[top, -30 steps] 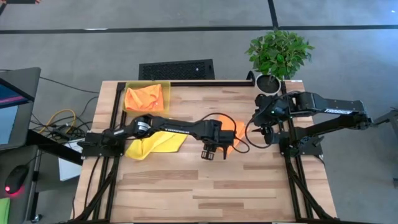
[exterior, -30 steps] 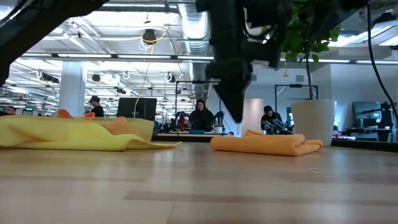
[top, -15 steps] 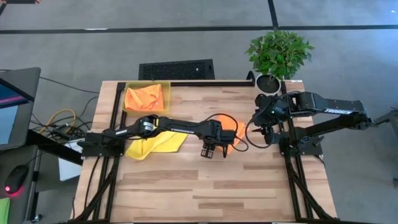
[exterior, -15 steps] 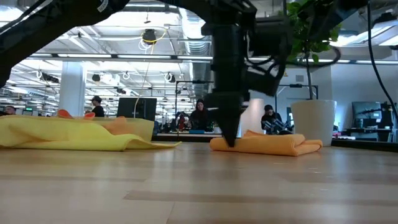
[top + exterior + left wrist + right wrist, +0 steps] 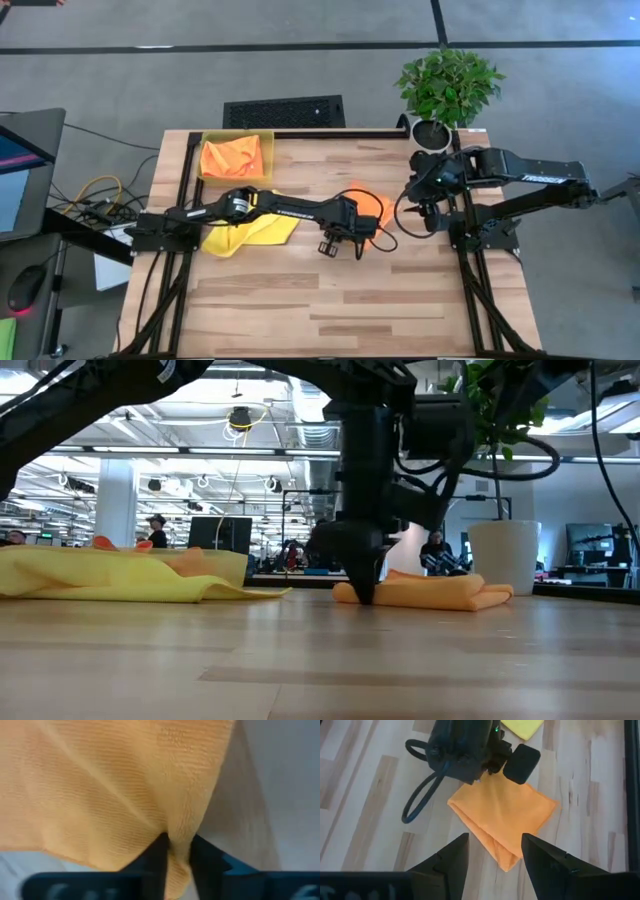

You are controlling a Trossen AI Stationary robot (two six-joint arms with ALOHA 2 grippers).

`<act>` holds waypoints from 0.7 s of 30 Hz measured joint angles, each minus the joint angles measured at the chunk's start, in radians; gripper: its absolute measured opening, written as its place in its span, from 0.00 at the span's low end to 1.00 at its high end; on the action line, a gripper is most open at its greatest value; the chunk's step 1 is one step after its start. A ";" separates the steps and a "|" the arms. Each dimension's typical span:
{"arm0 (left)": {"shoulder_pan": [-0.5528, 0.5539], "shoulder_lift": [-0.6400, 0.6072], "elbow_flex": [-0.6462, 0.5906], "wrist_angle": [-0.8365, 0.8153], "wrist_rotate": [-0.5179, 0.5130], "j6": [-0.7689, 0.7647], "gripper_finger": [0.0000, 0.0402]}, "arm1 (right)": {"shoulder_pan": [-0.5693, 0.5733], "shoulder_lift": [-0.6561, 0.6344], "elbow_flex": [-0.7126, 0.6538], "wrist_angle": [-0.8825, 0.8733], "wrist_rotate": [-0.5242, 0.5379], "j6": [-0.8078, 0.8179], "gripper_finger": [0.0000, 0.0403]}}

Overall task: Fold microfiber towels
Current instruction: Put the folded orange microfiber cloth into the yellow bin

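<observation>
A folded orange towel (image 5: 371, 211) lies flat on the table's middle; it also shows in the low view (image 5: 430, 592) and the right wrist view (image 5: 506, 817). My left gripper (image 5: 333, 245) stands at its near left corner, down at the table (image 5: 362, 592), shut on the cloth (image 5: 177, 857). My right gripper (image 5: 492, 865) is open and empty, raised to the right of the towel (image 5: 425, 203). A yellow towel (image 5: 250, 229) lies crumpled under the left arm. Another orange towel (image 5: 235, 157) sits in the bin. The pink towel is out of view. My left gripper pinches the orange towel's near left corner (image 5: 181, 832) between its two fingers (image 5: 158, 854), with the cloth bunched into a ridge between them. The fingers point down from above (image 5: 362, 575). The rest of the towel lies flat on the table. One layer or several, I cannot tell.
A translucent yellow bin (image 5: 208, 140) stands at the far left corner. A potted plant (image 5: 447, 85) in a white pot (image 5: 503, 555) stands at the far right. Bare wood lies along the table's near half (image 5: 340, 310). People sit in the room behind (image 5: 322, 545).
My left gripper has come down from above the table onto the folded orange towel's near left corner and has shifted a little toward the table's left edge.
</observation>
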 joint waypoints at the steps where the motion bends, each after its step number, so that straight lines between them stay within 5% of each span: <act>1: 0.002 0.001 0.000 -0.010 -0.008 0.005 0.09 | 0.000 0.000 0.000 0.003 0.000 0.000 0.51; 7: 0.042 0.001 -0.004 -0.123 -0.077 -0.065 0.02 | 0.000 0.000 0.000 0.006 0.033 0.054 0.51; 12: 0.086 -0.015 -0.006 -0.217 0.005 -0.151 0.01 | -0.012 0.000 0.000 0.007 0.078 0.104 0.51; 21: 0.142 -0.045 -0.003 -0.331 -0.107 0.063 0.00 | -0.072 0.000 0.000 0.004 0.080 0.065 0.51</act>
